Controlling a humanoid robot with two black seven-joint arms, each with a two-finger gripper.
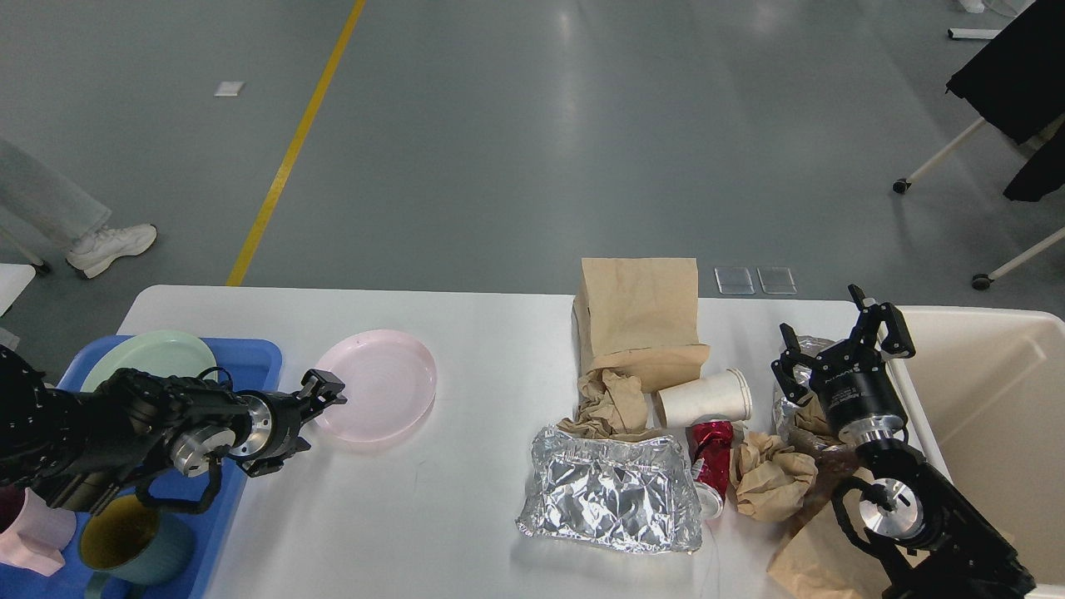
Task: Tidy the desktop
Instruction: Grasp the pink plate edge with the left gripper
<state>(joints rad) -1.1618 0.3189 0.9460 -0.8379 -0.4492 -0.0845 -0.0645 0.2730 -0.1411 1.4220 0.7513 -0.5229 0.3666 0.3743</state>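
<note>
The white desktop [433,516] fills the lower part of the head view. A pink plate [383,383] lies on it at the left. My left gripper [316,423] is open, its jaws spread on either side of the plate's left rim. At the right lie a brown paper bag [636,320], crumpled brown paper [611,403], a white paper cup [705,398] on its side, a crushed red can [711,457], a foil sheet [611,491] and another paper wad [770,474]. My right gripper [836,345] is open and empty above a crinkled silvery wrapper [790,412].
A blue tray [250,358] at the left holds a green plate [154,353], a dark mug [133,545] and a pink cup [29,541]. A cream bin [990,391] stands at the table's right end. A flat brown bag [811,557] lies under my right arm.
</note>
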